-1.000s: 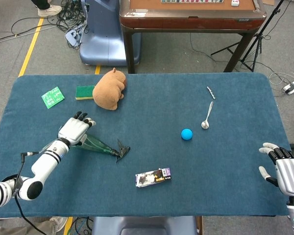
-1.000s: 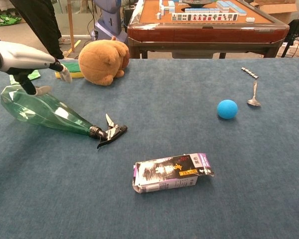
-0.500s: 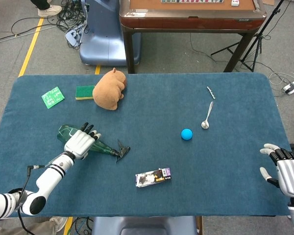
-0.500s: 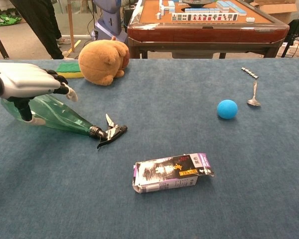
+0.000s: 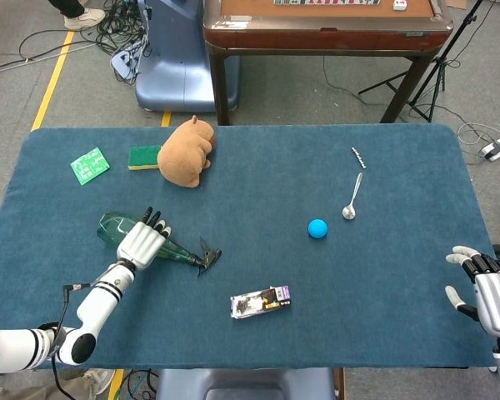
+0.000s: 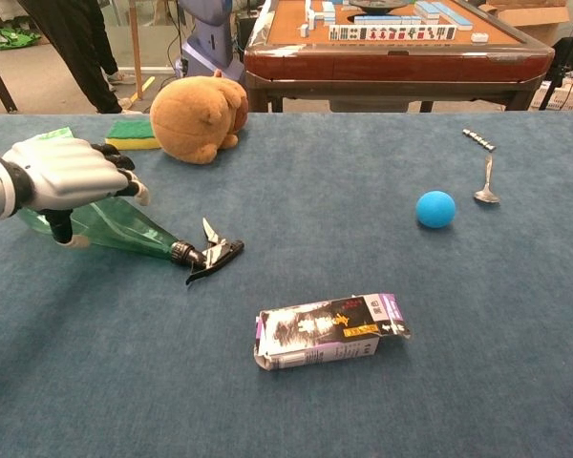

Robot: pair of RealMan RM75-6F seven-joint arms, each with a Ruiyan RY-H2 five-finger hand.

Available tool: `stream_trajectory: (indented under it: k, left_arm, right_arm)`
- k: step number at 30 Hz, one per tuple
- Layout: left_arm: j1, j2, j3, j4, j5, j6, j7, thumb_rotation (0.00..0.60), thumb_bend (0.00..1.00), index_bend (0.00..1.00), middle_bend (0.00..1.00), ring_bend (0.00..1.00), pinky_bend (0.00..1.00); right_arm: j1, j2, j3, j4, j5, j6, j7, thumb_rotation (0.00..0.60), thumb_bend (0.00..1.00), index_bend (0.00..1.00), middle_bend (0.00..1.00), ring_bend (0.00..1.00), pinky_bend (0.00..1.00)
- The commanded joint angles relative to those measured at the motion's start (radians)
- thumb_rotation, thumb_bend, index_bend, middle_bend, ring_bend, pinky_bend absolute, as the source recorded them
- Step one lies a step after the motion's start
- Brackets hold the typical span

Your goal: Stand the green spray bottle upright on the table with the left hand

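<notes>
While the blue table [image 5: 250, 275] carries everything, the brown plush animal [image 5: 186, 152] sits at its far left beside a green sponge [image 5: 144, 157]. Green spray bottle [image 5: 117, 227] lies on its side at the left, black nozzle toward the middle. My left hand [image 5: 140, 244] rests over its body, fingers spread across it; whether they grip I cannot tell. My right hand [image 5: 493, 293] hovers open at the near right edge. 1 small carton [image 5: 261, 302] lies flat; 1 blue ball [image 5: 317, 227] sits near a spoon [image 5: 352, 198].
</notes>
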Motion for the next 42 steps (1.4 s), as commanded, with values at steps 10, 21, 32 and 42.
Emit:
stream_trajectory:
  k: [10, 21, 32, 42]
  left_arm:
    - [0.026, -0.087, -0.003, 0.100, 0.029, 0.058, 0.063, 0.600, 0.29, 0.40, 0.30, 0.07, 0.00]
    - [0.087, 0.032, -0.131, 0.019, 0.171, 0.008, -0.362, 0.600, 0.29, 0.45, 0.41, 0.16, 0.00]
    - [0.186, 0.143, -0.355, -0.047, 0.282, -0.122, -1.156, 0.600, 0.29, 0.42, 0.41, 0.16, 0.00]
    - [0.227, 0.103, -0.434, 0.033, 0.336, -0.216, -1.595, 0.600, 0.29, 0.38, 0.41, 0.09, 0.00]
  right_arm:
    - [-0.008, 0.003, 0.001, 0.004, 0.004, 0.008, 0.009, 0.600, 0.23, 0.35, 0.28, 0.29, 0.39]
    - [-0.008, 0.006, 0.003, 0.000, 0.004, 0.009, 0.005, 0.600, 0.23, 0.35, 0.28, 0.29, 0.39]
    - [-0.005, 0.005, 0.004, -0.008, 0.007, 0.003, -0.005, 0.600, 0.23, 0.35, 0.28, 0.29, 0.39]
    - [-0.008, 0.009, 0.007, -0.017, 0.013, 0.006, -0.024, 0.600, 0.23, 0.35, 0.28, 0.29, 0.39]
